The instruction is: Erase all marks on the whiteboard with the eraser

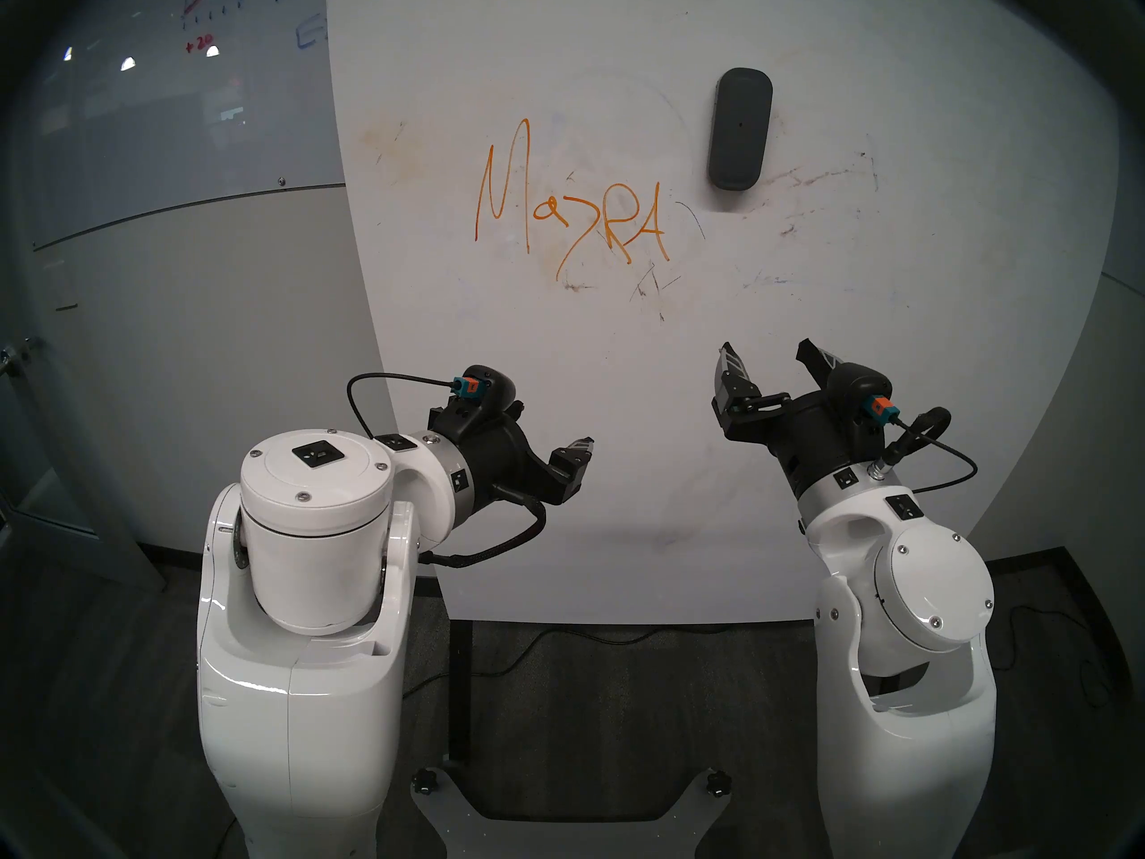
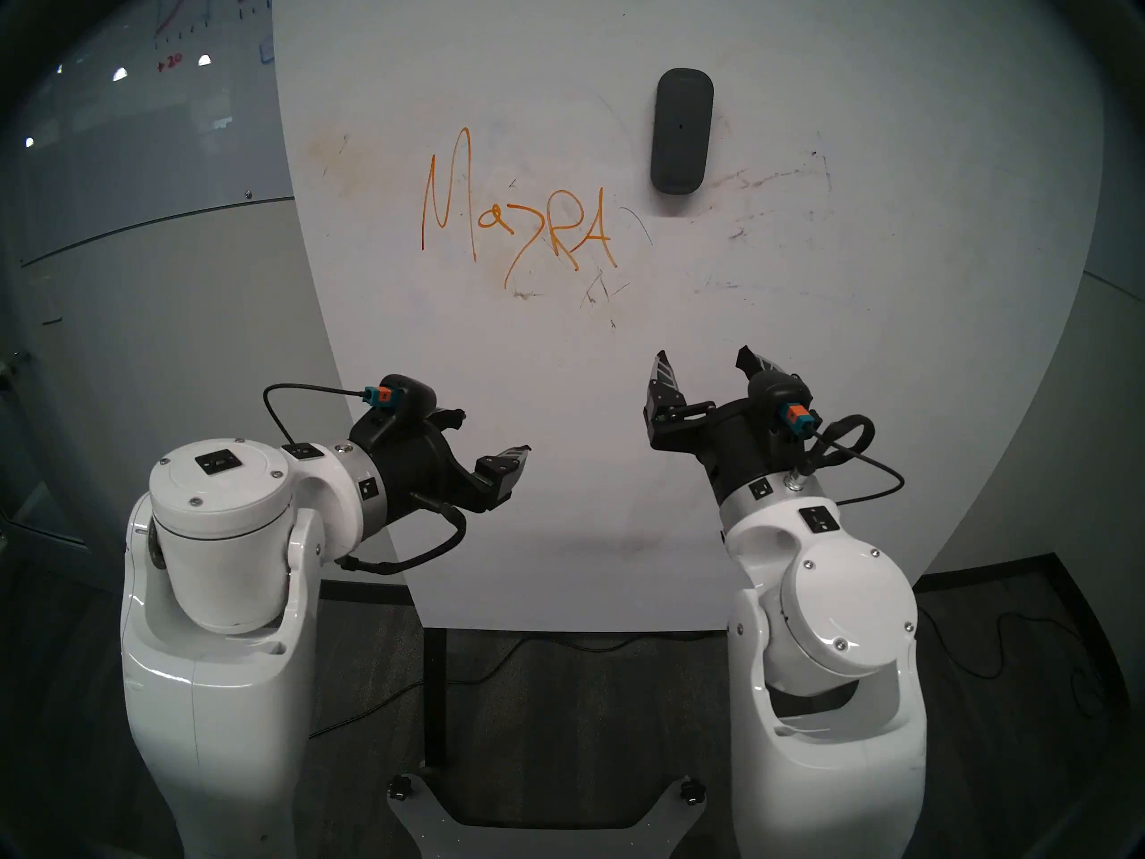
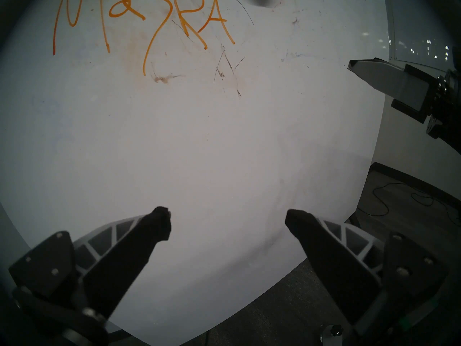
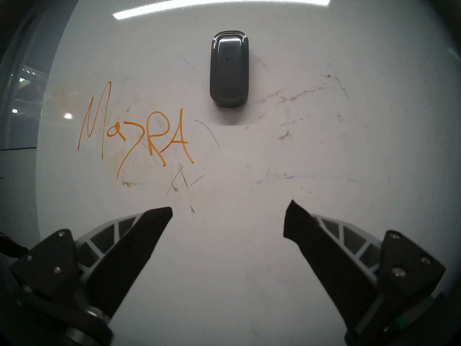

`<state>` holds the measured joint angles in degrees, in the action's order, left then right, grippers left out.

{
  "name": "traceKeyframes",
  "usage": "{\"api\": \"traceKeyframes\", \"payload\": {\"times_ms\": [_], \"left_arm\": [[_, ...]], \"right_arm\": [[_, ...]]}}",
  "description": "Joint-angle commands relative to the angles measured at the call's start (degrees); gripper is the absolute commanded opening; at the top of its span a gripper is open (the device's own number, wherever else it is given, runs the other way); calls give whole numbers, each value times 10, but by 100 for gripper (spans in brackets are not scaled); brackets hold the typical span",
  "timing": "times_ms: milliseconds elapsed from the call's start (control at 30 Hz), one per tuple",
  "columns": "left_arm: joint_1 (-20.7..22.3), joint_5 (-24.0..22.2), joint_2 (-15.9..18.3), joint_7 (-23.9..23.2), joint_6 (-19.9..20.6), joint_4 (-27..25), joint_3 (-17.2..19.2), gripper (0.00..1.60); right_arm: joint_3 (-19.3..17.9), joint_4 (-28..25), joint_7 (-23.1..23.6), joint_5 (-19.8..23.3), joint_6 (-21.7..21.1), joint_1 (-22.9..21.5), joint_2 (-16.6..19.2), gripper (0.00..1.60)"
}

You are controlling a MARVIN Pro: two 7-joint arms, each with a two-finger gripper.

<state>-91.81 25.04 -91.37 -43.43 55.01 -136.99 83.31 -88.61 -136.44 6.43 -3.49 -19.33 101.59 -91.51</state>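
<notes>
Standing upright across most of the head view, the whiteboard [image 1: 619,436] rises behind both arms, with the glass board [image 1: 155,95] and its red and blue drawings in the upper left. At lower left of centre, the left gripper [image 1: 557,448] points rightward, its jaws spread wide and empty, short of the board's surface. Above it, left of centre, the marks [image 1: 570,213] run in orange script, with dark scratchy strokes just below them and brownish smudges to either side. Up and right of the lettering, the eraser [image 1: 739,127] sits upright on the board, touched by neither claw. At lower right, the right gripper [image 1: 768,359] points up toward the board beneath the eraser, jaws parted and holding nothing.
</notes>
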Motion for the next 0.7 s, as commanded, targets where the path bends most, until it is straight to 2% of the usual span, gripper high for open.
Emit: {"api": "traceKeyframes", "payload": {"times_ms": [0, 500, 667], "left_arm": [[0, 0, 0, 0, 0, -9, 0, 160], [0, 0, 0, 0, 0, -9, 0, 160], [0, 0, 0, 0, 0, -9, 0, 160]], "right_arm": [[4, -11, -1, 4, -2, -25, -3, 160], [4, -11, -3, 6, -5, -27, -1, 160], [9, -2, -3, -14, 5, -47, 17, 160]]}}
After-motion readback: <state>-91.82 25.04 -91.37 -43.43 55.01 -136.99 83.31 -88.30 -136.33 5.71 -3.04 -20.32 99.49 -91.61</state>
